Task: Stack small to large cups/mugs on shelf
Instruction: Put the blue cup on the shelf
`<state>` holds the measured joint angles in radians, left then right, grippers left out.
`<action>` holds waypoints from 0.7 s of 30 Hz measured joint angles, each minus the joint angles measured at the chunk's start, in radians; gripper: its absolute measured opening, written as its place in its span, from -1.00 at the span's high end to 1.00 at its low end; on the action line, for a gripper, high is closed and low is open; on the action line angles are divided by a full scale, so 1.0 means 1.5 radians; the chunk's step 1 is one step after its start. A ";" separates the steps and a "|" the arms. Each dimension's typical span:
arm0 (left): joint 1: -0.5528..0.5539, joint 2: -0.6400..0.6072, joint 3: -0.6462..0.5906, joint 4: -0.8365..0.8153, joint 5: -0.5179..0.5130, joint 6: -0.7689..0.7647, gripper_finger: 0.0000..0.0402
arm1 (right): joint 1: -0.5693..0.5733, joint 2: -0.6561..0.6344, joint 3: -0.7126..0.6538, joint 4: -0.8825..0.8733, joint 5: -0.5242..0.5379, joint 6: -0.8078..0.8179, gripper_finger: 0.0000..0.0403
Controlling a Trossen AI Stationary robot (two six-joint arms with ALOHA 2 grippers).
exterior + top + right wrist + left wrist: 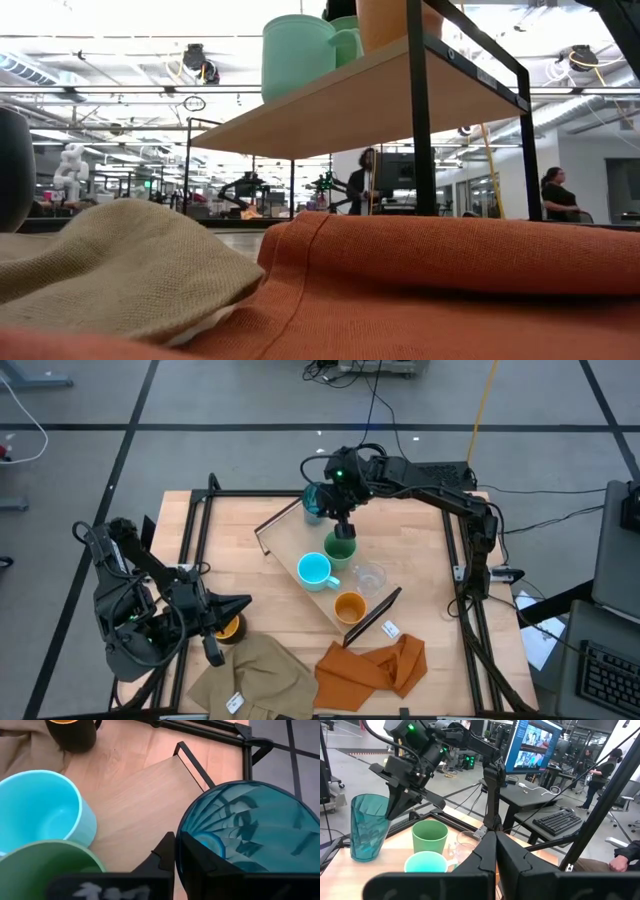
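Note:
The shelf (288, 535) lies slantwise across the table. A green cup (340, 547), a light-blue mug (315, 570), a clear tumbler (370, 577) and an orange cup (349, 606) stand on it in a row. The ribbed teal cup (313, 500) is upright at its far end. My right gripper (342, 520) reaches down between the teal and green cups and is shut on the teal cup's rim. My left gripper (245, 603) is shut and level at the table's near left, beside the dark mug (228, 627), which stands on the table. My right gripper (175, 842) holds the teal cup by its rim (181, 832) on the side facing the green cup (45, 865). The wall is pinched, one finger inside and one outside. The fingers come from above, pointing down. The cup is upright; whether its base rests on the shelf, I cannot tell.
A tan cloth (255, 675) and an orange cloth (375, 665) lie along the near edge and fill the foreground of the low view. Black frame rails (200, 510) border the table. Bare wood lies left of the shelf. People stand in the room beyond the table.

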<state>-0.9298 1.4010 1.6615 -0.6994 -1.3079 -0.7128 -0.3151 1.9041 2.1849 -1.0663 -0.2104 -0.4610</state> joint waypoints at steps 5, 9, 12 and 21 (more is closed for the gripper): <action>0.000 0.000 0.000 0.000 0.000 0.000 0.95 | -0.001 0.000 0.000 -0.002 0.000 -0.005 0.98; 0.000 0.000 0.000 0.000 0.000 0.001 0.95 | -0.001 0.000 0.007 -0.008 0.000 -0.013 0.99; 0.000 0.000 0.000 0.000 -0.001 0.002 0.95 | -0.002 0.001 0.025 -0.015 0.000 -0.015 0.99; 0.000 0.000 0.000 0.000 -0.001 0.002 0.95 | -0.009 0.002 0.049 -0.042 -0.009 -0.003 1.00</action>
<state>-0.9295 1.4010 1.6615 -0.6991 -1.3094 -0.7093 -0.3285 1.9072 2.2578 -1.1291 -0.2238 -0.4652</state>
